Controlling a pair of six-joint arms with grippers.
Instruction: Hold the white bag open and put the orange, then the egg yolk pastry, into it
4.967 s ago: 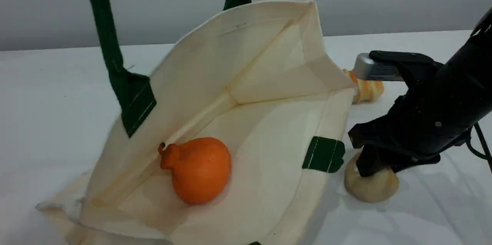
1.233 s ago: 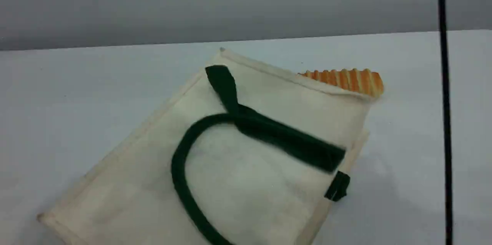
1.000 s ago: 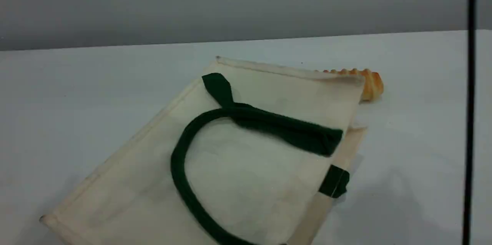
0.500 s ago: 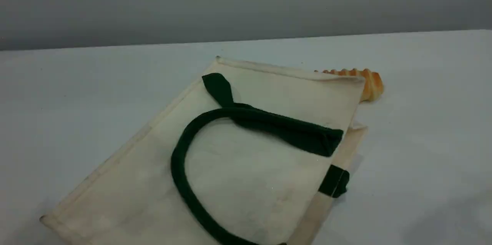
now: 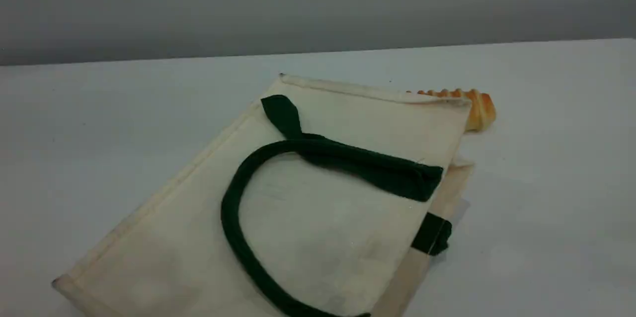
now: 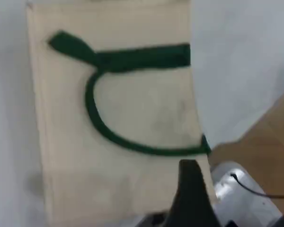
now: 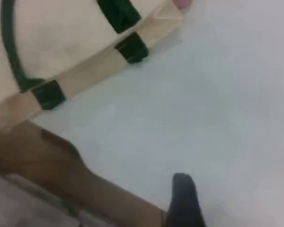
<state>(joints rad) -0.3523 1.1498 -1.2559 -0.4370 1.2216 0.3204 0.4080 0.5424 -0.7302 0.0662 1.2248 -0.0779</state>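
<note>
white bag (image 5: 323, 227) lies flat by the table's near edge, orange and egg yolk pastry unseen, so left gripper (image 6: 191, 189) and right gripper (image 7: 183, 198), both spread wide and holding nothing, do best to steer clear of its green handle (image 5: 229, 212).

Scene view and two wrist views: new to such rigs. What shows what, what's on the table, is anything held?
A two-armed robot works at a table. The scene view is a fixed camera looking across it; no arm shows there. The white bag lies flat, green handle on top, a striped bread roll behind its far corner. Each wrist view looks down from one arm: the left gripper hangs above the bag, the right gripper above bare table beside its rim. Both are open, holding nothing.
</note>
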